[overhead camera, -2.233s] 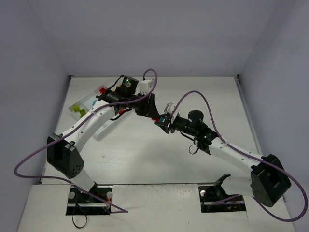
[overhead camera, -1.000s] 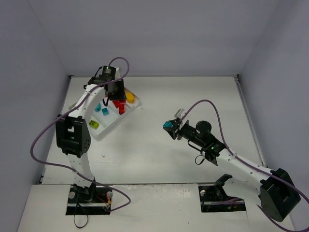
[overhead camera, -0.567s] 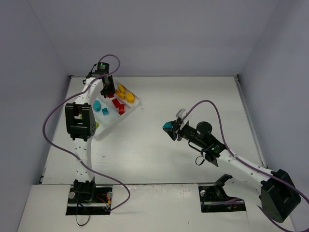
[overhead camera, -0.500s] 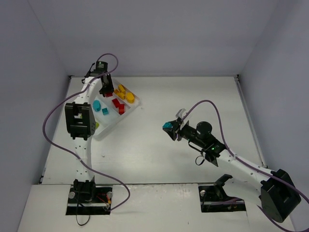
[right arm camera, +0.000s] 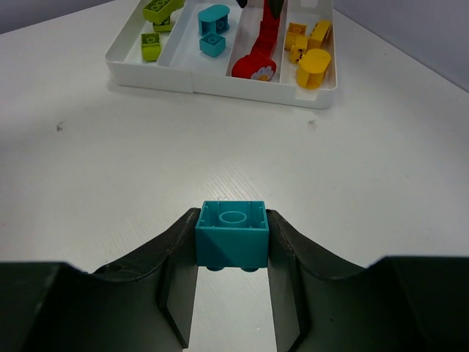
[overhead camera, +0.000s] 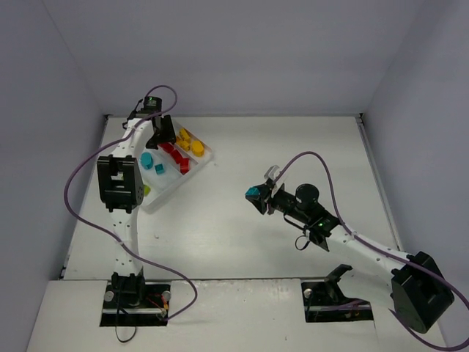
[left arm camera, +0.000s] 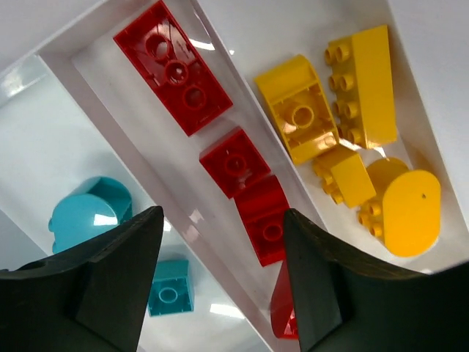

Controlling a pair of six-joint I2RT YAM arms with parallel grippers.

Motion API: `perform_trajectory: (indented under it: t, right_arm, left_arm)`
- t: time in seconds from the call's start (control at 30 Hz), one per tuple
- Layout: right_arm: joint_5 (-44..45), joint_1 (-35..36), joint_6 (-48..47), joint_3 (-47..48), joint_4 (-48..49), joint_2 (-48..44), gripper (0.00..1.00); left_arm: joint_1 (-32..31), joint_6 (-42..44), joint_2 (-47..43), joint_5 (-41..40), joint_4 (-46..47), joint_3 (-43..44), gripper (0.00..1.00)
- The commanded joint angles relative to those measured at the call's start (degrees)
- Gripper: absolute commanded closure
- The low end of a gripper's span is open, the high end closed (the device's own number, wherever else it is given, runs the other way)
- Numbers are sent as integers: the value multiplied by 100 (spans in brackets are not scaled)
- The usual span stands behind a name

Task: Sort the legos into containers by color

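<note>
At far left the left gripper [left arm camera: 220,242] hung released above red legos [left arm camera: 174,75] in the tray [right arm camera: 220,84], while well to its right the right gripper [overhead camera: 256,195] clenched a teal brick [right arm camera: 233,233], which a misaimed drop could put among the wrong colour.

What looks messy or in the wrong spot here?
Nothing stands out. Every compartment of the tray holds one colour. The only brick outside is the teal brick, gripped by the right gripper.

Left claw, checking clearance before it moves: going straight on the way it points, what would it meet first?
Probably the red legos lying in the tray compartment framed by the open left claw; depth is unclear.
</note>
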Motion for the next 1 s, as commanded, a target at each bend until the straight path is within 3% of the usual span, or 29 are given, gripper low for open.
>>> perform_trajectory:
  t: [0.0,0.23,0.47,0.7,0.97]
  right_arm:
    - [-250,16,5,4,739,-89,92]
    - [-426,165,-618,-94,1126,-134,89]
    - [-629,218,-988,249,485,-466,87]
    - [-743,218,-1270,759,-429,-713,85]
    - [-805,306,-1296,970,-851,-801,84]
  left_arm:
    - [-60,-206,-1009,306,210,-230,40]
    - [-1059,-312,-2731,1106,246,-1304,34]
    - [-2273,-426,-4076,2028,166,-2165,31]
    - [-3222,-681,-4622,2609,658,-3009,31]
    - [-3769,-927,-4755,2900,1273,-3344,31]
